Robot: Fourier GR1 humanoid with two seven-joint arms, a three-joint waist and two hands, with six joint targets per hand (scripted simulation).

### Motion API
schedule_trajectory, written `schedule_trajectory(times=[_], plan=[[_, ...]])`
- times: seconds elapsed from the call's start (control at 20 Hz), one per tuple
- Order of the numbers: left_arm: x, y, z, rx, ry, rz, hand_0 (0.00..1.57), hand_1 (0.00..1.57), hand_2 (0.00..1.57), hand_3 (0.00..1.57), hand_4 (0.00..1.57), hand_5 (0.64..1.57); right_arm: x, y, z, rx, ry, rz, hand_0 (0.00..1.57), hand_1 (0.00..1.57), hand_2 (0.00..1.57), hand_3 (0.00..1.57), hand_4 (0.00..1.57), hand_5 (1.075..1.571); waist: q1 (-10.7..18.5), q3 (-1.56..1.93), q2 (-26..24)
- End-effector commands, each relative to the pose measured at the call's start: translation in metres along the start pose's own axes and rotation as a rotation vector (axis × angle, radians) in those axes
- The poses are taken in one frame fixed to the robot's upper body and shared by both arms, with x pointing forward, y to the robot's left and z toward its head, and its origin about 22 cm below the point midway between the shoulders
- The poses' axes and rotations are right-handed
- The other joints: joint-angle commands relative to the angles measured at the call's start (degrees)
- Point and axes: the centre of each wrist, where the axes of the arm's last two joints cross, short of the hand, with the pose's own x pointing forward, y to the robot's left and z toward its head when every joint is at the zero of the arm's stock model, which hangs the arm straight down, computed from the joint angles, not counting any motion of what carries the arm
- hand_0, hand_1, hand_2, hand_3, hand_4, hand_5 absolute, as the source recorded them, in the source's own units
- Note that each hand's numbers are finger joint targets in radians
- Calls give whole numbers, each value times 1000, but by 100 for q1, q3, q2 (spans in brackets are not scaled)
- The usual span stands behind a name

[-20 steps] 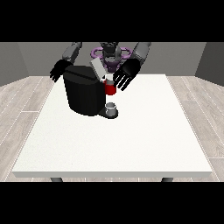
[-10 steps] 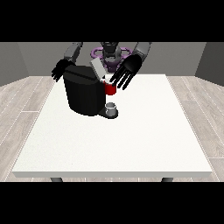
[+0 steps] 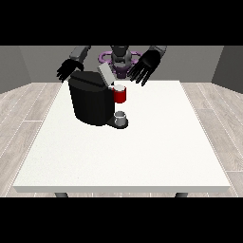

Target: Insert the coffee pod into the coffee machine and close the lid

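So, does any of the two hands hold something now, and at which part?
Nothing is held. The hand at the view's right hangs open up and to the right of the coffee machine; the hand at the view's left is open too.

Coffee machine (image 3: 92, 102) on white table (image 3: 142, 152)

Both my arms reach forward, raised. My hand at the view's right (image 3: 144, 66) hangs with fingers spread and pointing down, holding nothing. My hand at the view's left (image 3: 69, 69) is lifted too, fingers splayed downward.
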Motion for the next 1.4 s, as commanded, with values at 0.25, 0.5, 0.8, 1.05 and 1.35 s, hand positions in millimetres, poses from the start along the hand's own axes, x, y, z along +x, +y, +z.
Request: schedule_trajectory(times=[0.25, 0.5, 0.8, 1.05, 1.35], plan=[[-20, -68, 10, 36, -24, 493, 0, 0, 0, 0, 79, 1571, -17, -36, 17, -48, 47, 22, 0, 0, 0, 0, 492, 1571, 644, -8, -955], [-51, -141, 40, -21, 36, 770, 0, 0, 0, 0, 0, 1571, -4, -61, 18, 9, 92, 70, 0, 0, 0, 0, 349, 1571, 1079, -8, -1694], [-62, -198, 71, 2, 125, 933, 0, 0, 0, 0, 142, 1571, 23, -55, 9, 102, 37, 84, 0, 0, 0, 0, 0, 1571, 1372, -5, -2142], [-51, -202, 71, -22, 81, 996, 0, 0, 0, 0, 0, 1571, 30, -40, -4, 148, 23, 113, 0, 0, 0, 0, 0, 1571, 1867, -2, -2009], [-33, -223, 79, -12, 71, 1088, 0, 0, 0, 0, 57, 1571, 47, -21, -20, 215, 21, 144, 0, 0, 0, 0, 239, 1571, 2046, -1, -1953]])
